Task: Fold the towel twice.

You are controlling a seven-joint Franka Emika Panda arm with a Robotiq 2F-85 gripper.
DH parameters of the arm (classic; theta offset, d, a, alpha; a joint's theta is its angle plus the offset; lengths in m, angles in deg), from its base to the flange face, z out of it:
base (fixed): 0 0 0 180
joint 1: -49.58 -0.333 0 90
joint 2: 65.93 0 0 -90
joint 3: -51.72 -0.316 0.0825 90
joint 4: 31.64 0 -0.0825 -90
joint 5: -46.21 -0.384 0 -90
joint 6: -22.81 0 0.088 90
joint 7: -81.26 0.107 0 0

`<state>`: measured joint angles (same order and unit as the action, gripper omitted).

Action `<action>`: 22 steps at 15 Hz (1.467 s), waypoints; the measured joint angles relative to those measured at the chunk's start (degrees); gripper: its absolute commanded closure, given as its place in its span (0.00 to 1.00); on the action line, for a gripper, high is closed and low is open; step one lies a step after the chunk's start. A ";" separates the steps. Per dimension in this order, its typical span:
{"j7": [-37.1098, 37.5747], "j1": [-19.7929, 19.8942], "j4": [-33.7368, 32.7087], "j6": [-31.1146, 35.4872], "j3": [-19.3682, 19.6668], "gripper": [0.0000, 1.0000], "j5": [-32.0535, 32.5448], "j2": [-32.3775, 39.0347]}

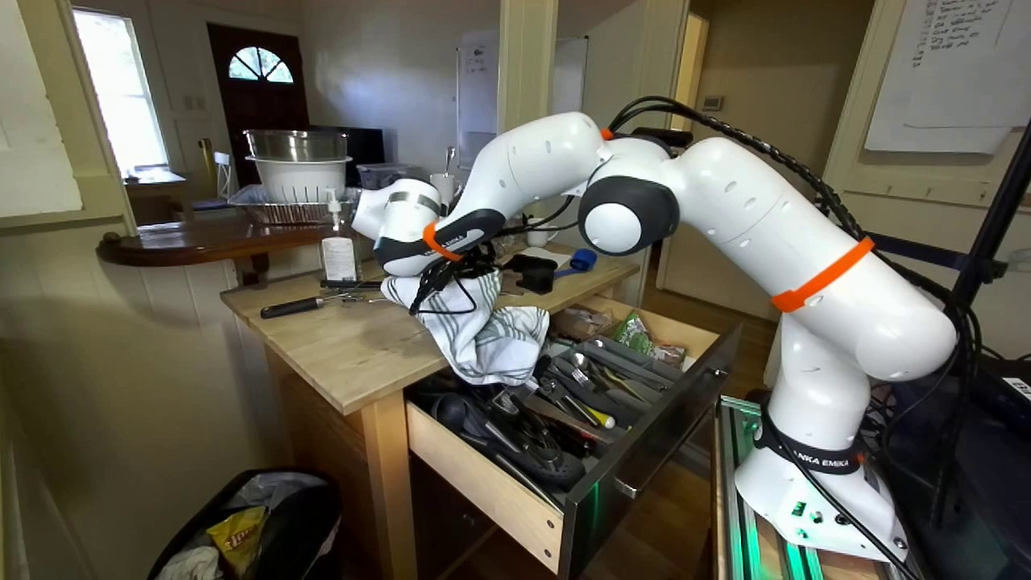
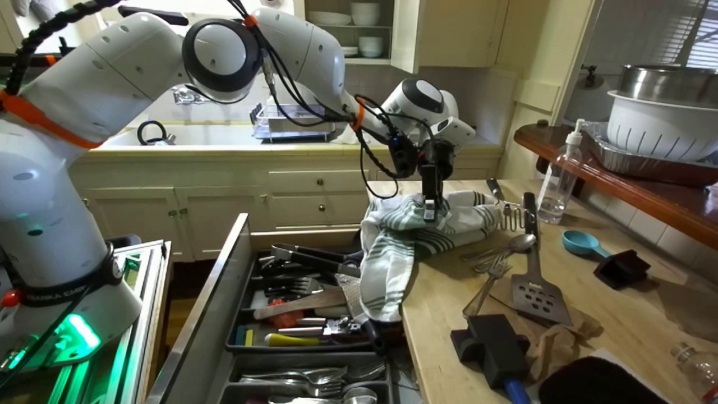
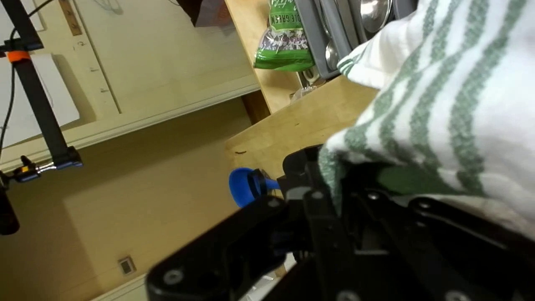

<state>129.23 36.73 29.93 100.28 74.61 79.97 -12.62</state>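
The towel is a white cloth with green-grey stripes. It lies bunched on the wooden tabletop and hangs over its edge into the open drawer, in both exterior views [image 1: 503, 346] [image 2: 386, 280]. It fills the upper right of the wrist view [image 3: 493, 96]. My gripper points down into the bunched towel in an exterior view [image 2: 430, 210]. In the wrist view, the gripper [image 3: 334, 188] is closed with a striped fold of the towel pinched between its fingers. The fingertips are partly covered by the cloth. The towel's far side is hidden beneath its folds.
The open drawer [image 2: 196, 314] holds utensils below the towel's hanging part. On the tabletop [image 2: 437, 336] lie a slotted spatula [image 2: 539, 294], forks, spoons, a teal scoop [image 2: 580, 242] and black blocks [image 2: 493, 348]. A pump bottle [image 2: 558, 185] and a wooden shelf [image 2: 628, 185] stand at the back.
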 measured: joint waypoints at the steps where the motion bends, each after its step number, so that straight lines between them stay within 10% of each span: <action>1: 0.63 0.26 0.16 0.22 -0.94 0.48 0.84 0.42; 7: 2.24 0.14 -1.13 6.69 -6.49 0.02 2.36 -2.58; 22: -3.23 5.06 0.78 17.34 -19.21 0.00 -16.87 -17.40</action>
<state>126.00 41.79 30.70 117.62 55.40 63.11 -30.02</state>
